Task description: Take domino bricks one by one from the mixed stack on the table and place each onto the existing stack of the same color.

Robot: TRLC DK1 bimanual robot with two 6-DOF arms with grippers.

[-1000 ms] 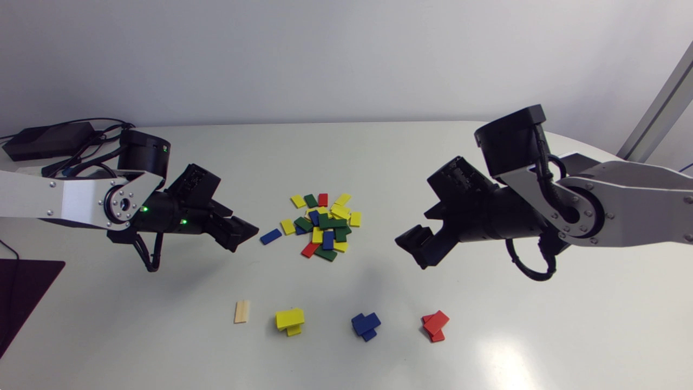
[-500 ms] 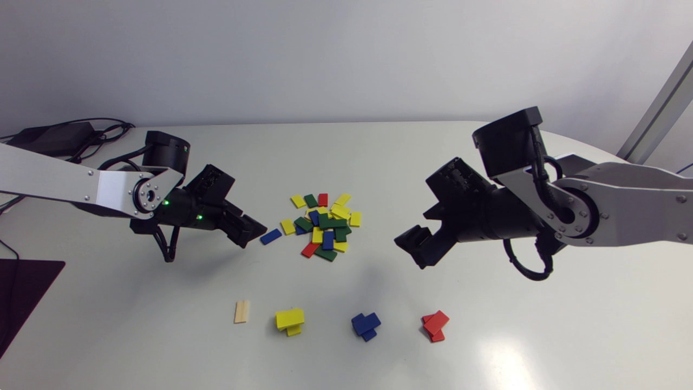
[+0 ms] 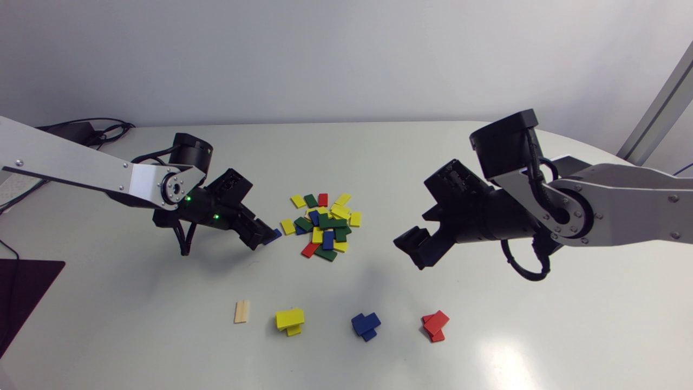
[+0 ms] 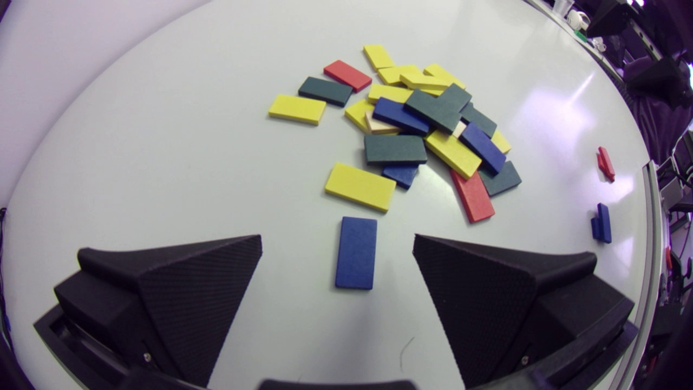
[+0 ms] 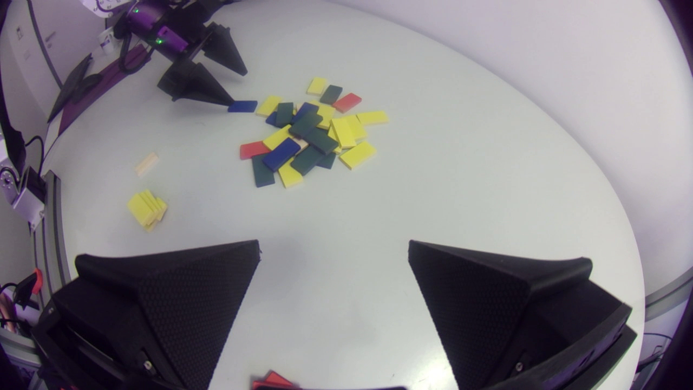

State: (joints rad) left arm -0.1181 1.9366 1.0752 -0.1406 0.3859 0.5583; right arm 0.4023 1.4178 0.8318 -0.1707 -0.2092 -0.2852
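Note:
The mixed pile [image 3: 324, 226] of yellow, green, blue and red bricks lies mid-table. A lone blue brick [image 4: 356, 252] lies flat just left of it, between the spread fingers of my left gripper [image 4: 337, 241], which touch neither of its sides. From overhead, the left gripper [image 3: 265, 238] covers most of that brick [image 3: 276, 233]. My right gripper [image 3: 417, 250] hangs open and empty to the right of the pile, above the table. Along the front stand a yellow stack [image 3: 289, 319], a blue stack [image 3: 366, 324] and a red stack [image 3: 435, 325].
A single wooden brick [image 3: 242, 311] lies left of the yellow stack. Cables and a black box [image 3: 81, 130] sit at the back left corner. A dark mat [image 3: 21, 292] covers the table's left front edge.
My left arm has moved right and lowered towards the lone blue brick, which now lies between its open fingers. The right arm has barely shifted.

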